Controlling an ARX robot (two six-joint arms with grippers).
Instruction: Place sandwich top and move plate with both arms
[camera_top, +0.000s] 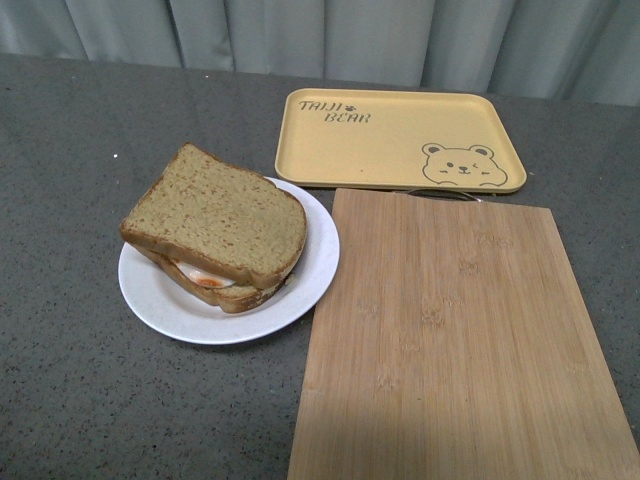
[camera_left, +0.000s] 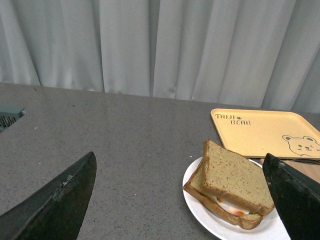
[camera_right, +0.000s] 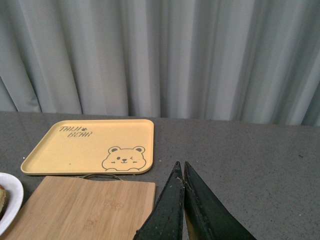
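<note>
The sandwich top (camera_top: 220, 213), a speckled brown-tan slice, lies on the egg-bearing slice (camera_top: 215, 285) on the round white plate (camera_top: 310, 270) at the left of the front view. No arm shows in the front view. In the left wrist view my left gripper (camera_left: 180, 162) is open and empty, its black fingers (camera_left: 55, 200) wide apart, with the sandwich top (camera_left: 237, 177) and plate (camera_left: 197, 200) between and beyond them. My right gripper (camera_right: 180, 167) is shut and empty, over the grey table beside the cutting board. The plate rim (camera_right: 12, 192) shows there.
A bamboo cutting board (camera_top: 460, 340) lies right of the plate. A yellow bear-print tray (camera_top: 400, 135) sits behind it, also in the wrist views (camera_left: 265, 132) (camera_right: 90, 145). Grey curtains close the back. A grey object (camera_left: 7, 115) sits at the table's far left.
</note>
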